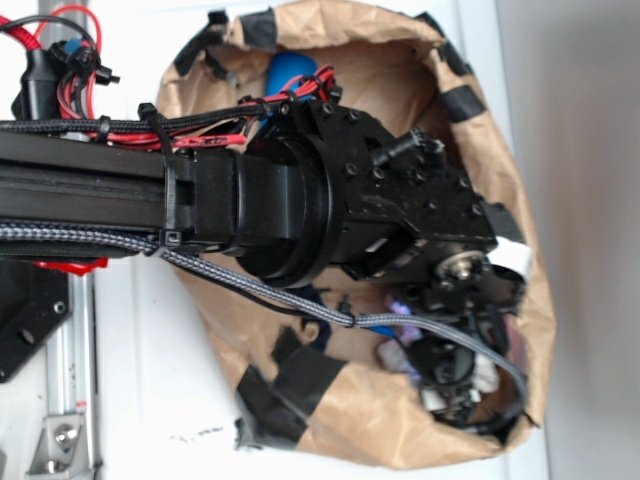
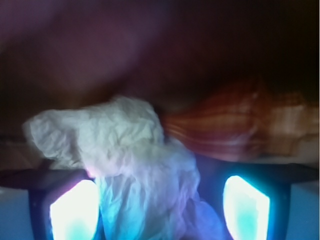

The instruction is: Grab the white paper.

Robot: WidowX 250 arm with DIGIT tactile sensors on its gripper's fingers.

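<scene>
Risk: the gripper (image 2: 159,210) is sitting spread, one glowing pad on each side of the white paper (image 2: 130,160) but not pinching; closing may snag only a loose fold, or the orange shell (image 2: 225,130) just behind. Paper is looking crumpled, two-lobed, lying inside the brown bag (image 1: 400,420).

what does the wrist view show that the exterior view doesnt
Only the wrist view: the crumpled white paper wad lying between the claw's glowing fingers, with an orange ribbed shell beside it. Only the exterior view: the black robot arm reaching into the taped brown paper bag, and a blue object. Both show the claw inside the bag.
</scene>
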